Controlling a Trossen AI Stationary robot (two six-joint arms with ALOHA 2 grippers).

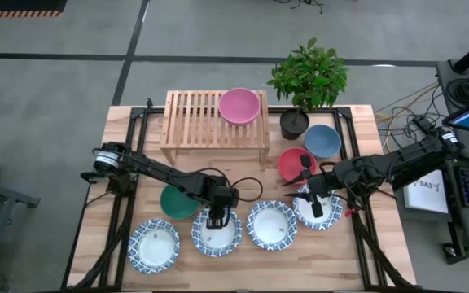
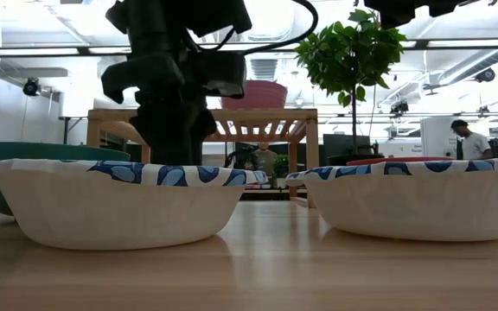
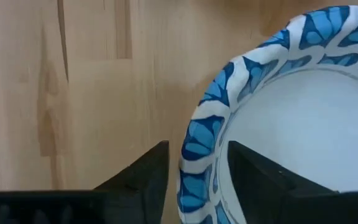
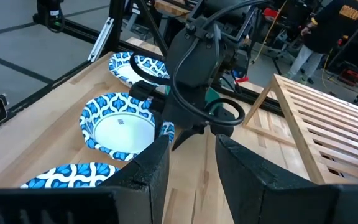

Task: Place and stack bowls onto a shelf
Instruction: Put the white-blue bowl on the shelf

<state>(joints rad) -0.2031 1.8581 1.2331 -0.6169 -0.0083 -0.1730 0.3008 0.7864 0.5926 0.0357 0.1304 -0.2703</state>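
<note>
**One bowl on the shelf, seven left on the table**

Four patterned bowls lay in a row along the near edge of the table (image 1: 357, 252), and your left gripper (image 1: 215, 218) was down over the second bowl (image 1: 216, 231). In the left wrist view its fingers (image 3: 143, 180) stood narrowly apart, one on each side of that bowl's rim, not yet closed on it. Your right gripper (image 1: 313, 198) hovered over the fourth bowl (image 1: 319, 210) with its jaws slightly apart and nothing between them.

These patterned bowls looked thin-walled and light, likely paper, so I'd judge the rim would flex under a hard pinch and the bowl could slide or tip on the smooth wood. The rim was the only sensible place to take hold, gently and well onto the wall.

The pink bowl (image 1: 239, 105) sat on the right half of the shelf (image 1: 190, 122), so the left half was free. The green bowl (image 1: 177, 202) lay just behind your left gripper, and the red bowl (image 1: 294, 163) and blue bowl (image 1: 322, 140) lay between the right arm and the plant (image 1: 309, 77). You had little open table in front of the shelf's left half. The third bowl (image 1: 271, 225) nearly touched the second, so a straight lift looked safest.
</note>
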